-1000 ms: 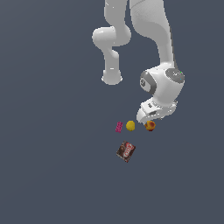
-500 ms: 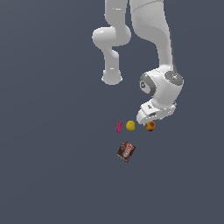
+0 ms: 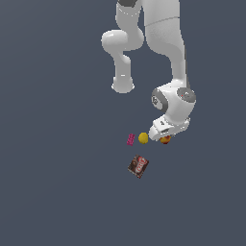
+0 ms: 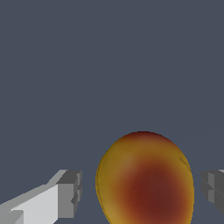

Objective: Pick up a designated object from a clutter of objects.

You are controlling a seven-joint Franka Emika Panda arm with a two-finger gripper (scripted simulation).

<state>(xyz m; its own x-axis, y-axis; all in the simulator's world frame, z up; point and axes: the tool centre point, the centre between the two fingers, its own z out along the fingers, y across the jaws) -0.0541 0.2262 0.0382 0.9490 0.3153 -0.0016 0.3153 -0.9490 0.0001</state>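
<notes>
The peach-like fruit [image 3: 166, 140], orange-yellow with a red blush, lies on the grey floor and is partly hidden under my hand in the exterior view. In the wrist view it [image 4: 145, 179] fills the space between my two fingers. My gripper [image 4: 141, 194] is open, with a gap between each pad and the fruit. One finger [image 4: 69, 194] and the other finger [image 4: 213, 189] stand on either side of it. In the exterior view my gripper [image 3: 165, 136] sits low over the fruit.
A plain yellow ball [image 3: 143, 138] lies beside the fruit toward the exterior view's left, close to my hand. A pink block [image 3: 130, 140] lies beyond it. A dark brown-red box [image 3: 138, 166] lies nearer the camera. The arm's base [image 3: 123, 85] stands behind.
My hand has come down over the fruit, so that less of it shows in the exterior view. The other objects have not moved.
</notes>
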